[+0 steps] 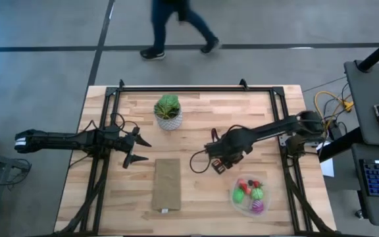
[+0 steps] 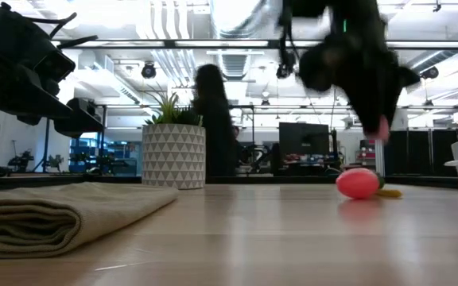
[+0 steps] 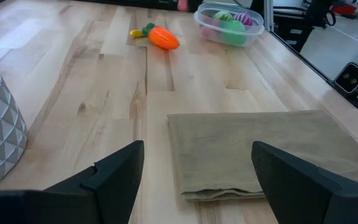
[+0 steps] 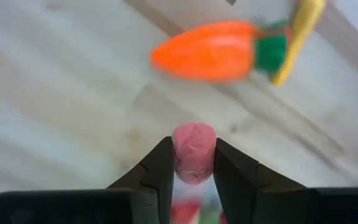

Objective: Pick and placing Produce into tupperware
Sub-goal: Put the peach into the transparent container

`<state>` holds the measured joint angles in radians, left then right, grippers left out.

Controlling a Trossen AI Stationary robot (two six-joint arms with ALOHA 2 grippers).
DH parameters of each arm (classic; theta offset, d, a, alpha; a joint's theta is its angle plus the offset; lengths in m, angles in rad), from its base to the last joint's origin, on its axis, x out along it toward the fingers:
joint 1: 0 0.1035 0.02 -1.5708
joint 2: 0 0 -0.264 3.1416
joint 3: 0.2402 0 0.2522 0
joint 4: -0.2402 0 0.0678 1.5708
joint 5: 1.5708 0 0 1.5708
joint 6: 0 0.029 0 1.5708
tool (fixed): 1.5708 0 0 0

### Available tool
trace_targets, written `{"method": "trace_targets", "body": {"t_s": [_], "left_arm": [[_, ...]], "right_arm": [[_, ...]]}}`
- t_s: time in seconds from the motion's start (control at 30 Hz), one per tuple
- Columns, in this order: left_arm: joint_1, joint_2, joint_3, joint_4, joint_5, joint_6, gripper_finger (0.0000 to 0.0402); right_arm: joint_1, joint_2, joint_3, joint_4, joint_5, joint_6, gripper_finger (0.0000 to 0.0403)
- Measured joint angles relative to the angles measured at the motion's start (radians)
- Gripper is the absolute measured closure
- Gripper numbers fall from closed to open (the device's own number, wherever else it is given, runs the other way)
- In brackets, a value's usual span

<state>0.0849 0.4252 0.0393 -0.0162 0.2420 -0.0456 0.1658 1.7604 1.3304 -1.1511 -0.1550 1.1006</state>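
One pink piece [image 4: 193,152] clamped in R gripper [image 4: 192,167], above carrot [image 4: 210,50].

The table [image 1: 196,125] was pale wood in jointed planks, smooth with a soft satin sheen, edged by a dark matt metal frame [image 1: 189,88]. The folded cloth [image 3: 266,152] looked like khaki woven fabric, matt and slightly coarse. The plant pot [image 2: 173,156] was white with a faceted triangle relief, matt. The toy carrot [image 4: 213,50] seemed glossy orange plastic with a green and yellow top. The tupperware [image 3: 229,28] was clear, shiny plastic. The right gripper [image 4: 193,163] had matt black fingers [image 4: 157,171] pinching a pink piece [image 4: 193,149] of dull, faintly grainy finish
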Motion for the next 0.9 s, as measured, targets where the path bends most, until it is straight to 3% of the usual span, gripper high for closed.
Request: {"method": "trace_targets", "body": {"t_s": [0.17, 0.37, 0.5, 0.63, 0.9], "left_arm": [[0.0, 0.0, 0.0, 0.0, 0.0, 0.0, 0.0118], [0.0, 0.0, 0.0, 0.0, 0.0, 0.0, 0.0118], [0.0, 0.0, 0.0, 0.0, 0.0, 0.0, 0.0118], [0.0, 0.0, 0.0, 0.0, 0.0, 0.0, 0.0118], [0.0, 0.0, 0.0, 0.01, 0.0, 0.0, 0.0118]], "right_arm": [[0.071, -0.078, 0.173, -0.192, 0.001, 0.163, 0.031], [0.261, -0.093, 0.315, -0.424, -0.022, 0.454, 0.031], [0.386, -0.088, 0.286, -0.379, -0.066, 0.675, 0.031], [0.472, -0.062, 0.228, -0.195, -0.096, 0.826, 0.031], [0.506, 0.053, 0.197, -0.099, -0.103, 0.883, 0.031]]}}
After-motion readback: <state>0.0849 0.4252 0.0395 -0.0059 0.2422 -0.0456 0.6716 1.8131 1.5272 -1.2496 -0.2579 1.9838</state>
